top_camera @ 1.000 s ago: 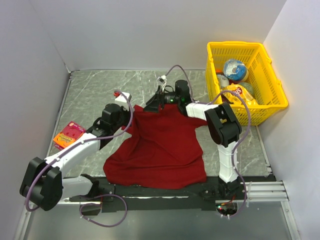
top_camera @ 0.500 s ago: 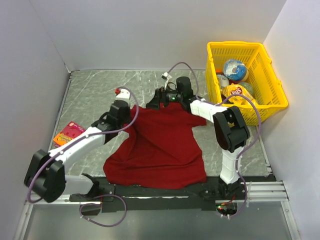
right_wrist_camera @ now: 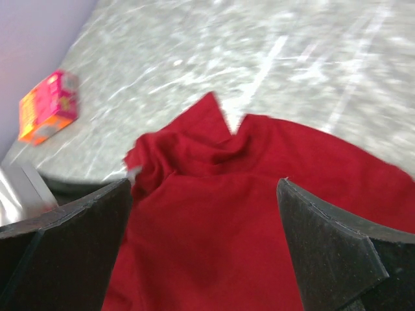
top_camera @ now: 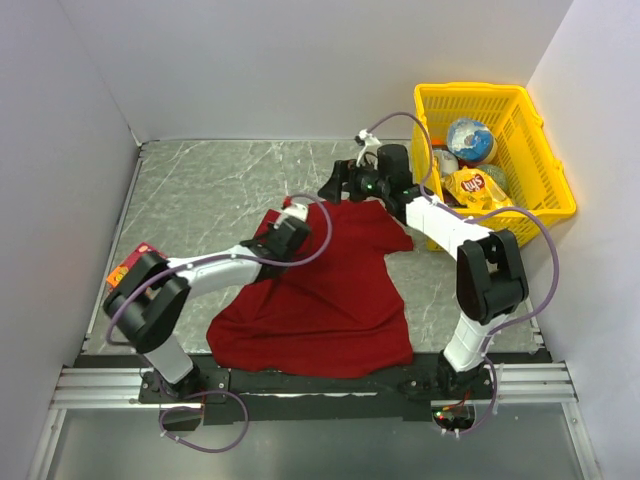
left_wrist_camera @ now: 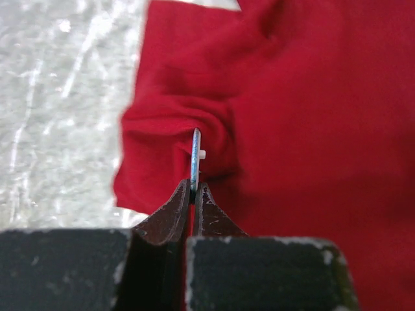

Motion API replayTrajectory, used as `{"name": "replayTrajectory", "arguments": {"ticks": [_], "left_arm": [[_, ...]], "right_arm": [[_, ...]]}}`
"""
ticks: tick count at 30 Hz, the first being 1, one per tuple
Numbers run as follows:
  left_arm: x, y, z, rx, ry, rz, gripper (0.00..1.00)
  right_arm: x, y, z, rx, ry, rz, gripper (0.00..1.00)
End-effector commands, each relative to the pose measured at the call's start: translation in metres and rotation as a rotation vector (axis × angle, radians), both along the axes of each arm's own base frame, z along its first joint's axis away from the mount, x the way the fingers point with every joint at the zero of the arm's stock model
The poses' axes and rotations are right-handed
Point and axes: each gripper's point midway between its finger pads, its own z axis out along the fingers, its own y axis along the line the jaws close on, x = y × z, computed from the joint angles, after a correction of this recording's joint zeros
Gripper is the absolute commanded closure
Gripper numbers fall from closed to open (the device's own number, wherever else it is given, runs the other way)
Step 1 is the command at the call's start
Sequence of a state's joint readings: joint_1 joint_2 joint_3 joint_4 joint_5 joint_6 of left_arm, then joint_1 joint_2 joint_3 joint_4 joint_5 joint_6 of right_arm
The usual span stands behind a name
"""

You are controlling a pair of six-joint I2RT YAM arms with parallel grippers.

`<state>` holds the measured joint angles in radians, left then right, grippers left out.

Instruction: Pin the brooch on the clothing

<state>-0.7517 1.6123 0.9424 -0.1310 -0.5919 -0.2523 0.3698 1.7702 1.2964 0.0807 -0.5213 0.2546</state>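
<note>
The clothing, a dark-red T-shirt, lies rumpled on the marble tabletop in front of the arm bases. My left gripper hovers over its upper-left part. In the left wrist view that gripper is shut on the brooch, a thin whitish disc seen edge-on. A small white stud on the brooch points right, just above a fold of the clothing. My right gripper hangs open beyond the shirt's far edge. In the right wrist view its jaws stand wide apart with nothing between them, the clothing below.
A yellow basket with snack packs and a ball stands at the back right. An orange-and-pink packet lies near the left wall, partly behind my left elbow in the top view. White walls enclose the table on three sides.
My left gripper has swung right, from off the shirt's left edge to over its upper-left part. My right gripper has pulled back and right, away from the shirt's far edge.
</note>
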Motion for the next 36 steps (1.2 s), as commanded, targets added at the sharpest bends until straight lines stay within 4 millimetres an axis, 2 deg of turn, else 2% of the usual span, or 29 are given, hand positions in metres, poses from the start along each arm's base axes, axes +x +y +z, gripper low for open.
{"name": "replayTrajectory", "arguments": {"ticks": [1, 4, 5, 6, 8, 10, 11, 12, 13, 14, 15, 17, 18, 20, 21, 22, 23, 24, 25, 26, 27, 28, 29, 30, 31, 32, 34, 35, 36], "left_arm": [[0.001, -0.023, -0.002, 0.044, -0.030, 0.022, 0.99], [-0.005, -0.034, -0.008, 0.084, -0.047, 0.026, 0.99], [-0.007, -0.037, -0.008, 0.086, -0.052, 0.025, 0.95], [-0.011, -0.042, -0.007, 0.078, -0.052, 0.011, 0.87], [-0.015, -0.051, -0.009, 0.029, -0.029, -0.033, 0.59], [-0.018, -0.056, 0.008, -0.042, -0.053, -0.060, 0.42], [-0.020, -0.056, 0.010, -0.066, -0.066, -0.065, 0.28], [-0.020, -0.056, 0.027, -0.109, -0.095, -0.069, 0.23], [-0.020, -0.056, 0.035, -0.129, -0.106, -0.073, 0.19], [-0.021, -0.058, 0.042, -0.159, -0.108, -0.092, 0.04], [-0.019, -0.055, 0.058, -0.201, -0.127, -0.095, 0.04], [-0.016, -0.053, 0.075, -0.264, -0.142, -0.103, 0.04], [-0.011, -0.048, 0.093, -0.324, -0.161, -0.109, 0.04], [-0.004, -0.042, 0.111, -0.398, -0.177, -0.111, 0.04], [0.003, -0.033, 0.125, -0.453, -0.187, -0.116, 0.04], [0.007, -0.027, 0.131, -0.484, -0.189, -0.111, 0.04], [0.013, -0.022, 0.140, -0.524, -0.193, -0.103, 0.04], [0.026, -0.004, 0.143, -0.545, -0.190, -0.063, 0.04], [0.028, -0.002, 0.140, -0.569, -0.149, -0.074, 0.04], [0.034, 0.001, 0.149, -0.591, -0.148, -0.076, 0.04], [0.047, 0.015, 0.140, -0.593, -0.123, -0.038, 0.04], [0.049, 0.016, 0.135, -0.609, -0.077, -0.045, 0.04], [0.054, 0.014, 0.140, -0.636, -0.070, -0.063, 0.04], [0.064, 0.023, 0.127, -0.634, -0.034, -0.032, 0.03], [0.068, 0.022, 0.126, -0.651, -0.027, -0.038, 0.03], [0.075, 0.028, 0.114, -0.666, 0.009, -0.017, 0.01], [0.082, 0.029, 0.105, -0.679, 0.044, -0.008, 0.02], [0.084, 0.031, 0.085, -0.660, 0.102, 0.014, 0.02], [0.086, 0.031, 0.079, -0.653, 0.122, 0.019, 0.02]], "right_arm": [[0.004, -0.033, 0.000, -0.043, 0.046, -0.174, 0.00], [0.003, -0.044, -0.006, -0.047, 0.110, -0.220, 0.00], [0.003, -0.047, -0.007, -0.051, 0.118, -0.232, 0.00], [0.001, -0.050, -0.010, -0.056, 0.146, -0.244, 0.00], [-0.001, -0.053, -0.011, -0.048, 0.171, -0.241, 0.00], [-0.003, -0.057, -0.012, -0.047, 0.190, -0.244, 0.00], [-0.004, -0.056, -0.010, -0.044, 0.188, -0.238, 0.00], [-0.005, -0.058, -0.012, -0.054, 0.192, -0.237, 0.00], [-0.005, -0.059, -0.011, -0.061, 0.190, -0.239, 0.00], [-0.003, -0.060, -0.009, -0.064, 0.186, -0.243, 0.00], [-0.003, -0.061, -0.009, -0.073, 0.184, -0.244, 0.00], [0.000, -0.062, -0.010, -0.087, 0.196, -0.246, 0.00], [0.002, -0.062, -0.010, -0.098, 0.192, -0.245, 0.00], [0.007, -0.063, -0.016, -0.122, 0.217, -0.250, 0.00], [0.010, -0.062, -0.017, -0.132, 0.219, -0.244, 0.00], [0.015, -0.063, -0.030, -0.157, 0.243, -0.255, 0.00], [0.019, -0.062, -0.027, -0.167, 0.251, -0.257, 0.00], [0.022, -0.063, -0.031, -0.184, 0.263, -0.249, 0.00], [0.027, -0.066, -0.045, -0.219, 0.289, -0.267, 0.00], [0.032, -0.066, -0.041, -0.231, 0.299, -0.276, 0.00], [0.035, -0.067, -0.046, -0.247, 0.313, -0.287, 0.00], [0.039, -0.070, -0.060, -0.272, 0.344, -0.298, 0.00], [0.043, -0.074, -0.056, -0.296, 0.357, -0.323, 0.00], [0.045, -0.075, -0.058, -0.308, 0.365, -0.330, 0.00], [0.046, -0.076, -0.068, -0.328, 0.394, -0.336, 0.00], [0.052, -0.079, -0.063, -0.338, 0.386, -0.360, 0.00], [0.048, -0.083, -0.078, -0.388, 0.442, -0.364, 0.00], [0.054, -0.086, -0.074, -0.404, 0.427, -0.383, 0.00], [0.048, -0.089, -0.079, -0.440, 0.462, -0.380, 0.00]]}}
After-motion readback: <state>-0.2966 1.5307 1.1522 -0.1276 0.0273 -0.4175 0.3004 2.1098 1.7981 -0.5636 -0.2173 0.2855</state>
